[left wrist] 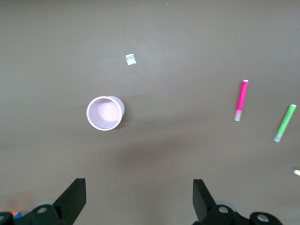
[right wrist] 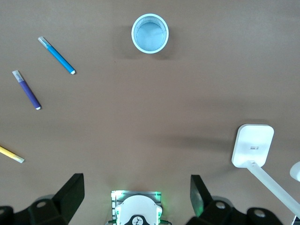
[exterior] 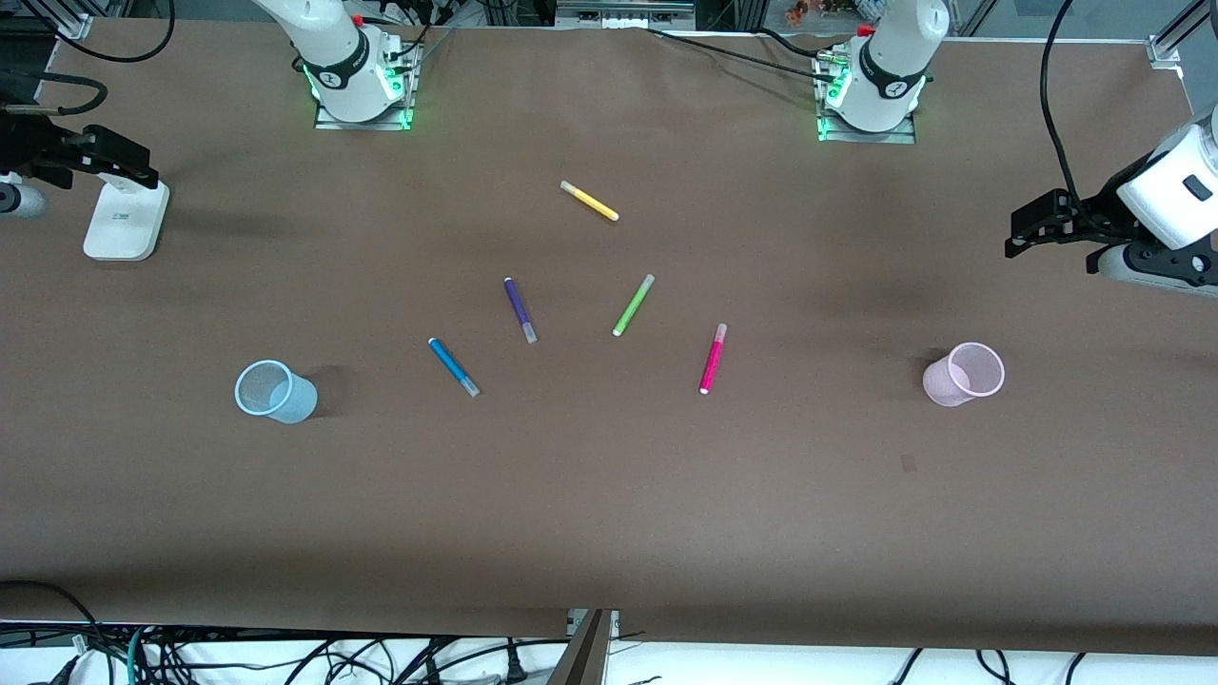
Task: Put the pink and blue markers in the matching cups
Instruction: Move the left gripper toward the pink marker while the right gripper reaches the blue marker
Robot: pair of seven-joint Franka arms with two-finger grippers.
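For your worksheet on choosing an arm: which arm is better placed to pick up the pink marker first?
Probably the left arm. Its open left gripper hangs at the pink cup's end, where the pink marker lies; the open right gripper waits at the blue cup's end.

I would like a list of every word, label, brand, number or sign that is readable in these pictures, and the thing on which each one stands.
No text can be read as words.
White stand base: small dark print, too small to read.
Right arm's base and left arm's base: a round logo mark each, no legible letters.
Markers and cups: no readable print.
Small white scrap on the table: blurred, unreadable.
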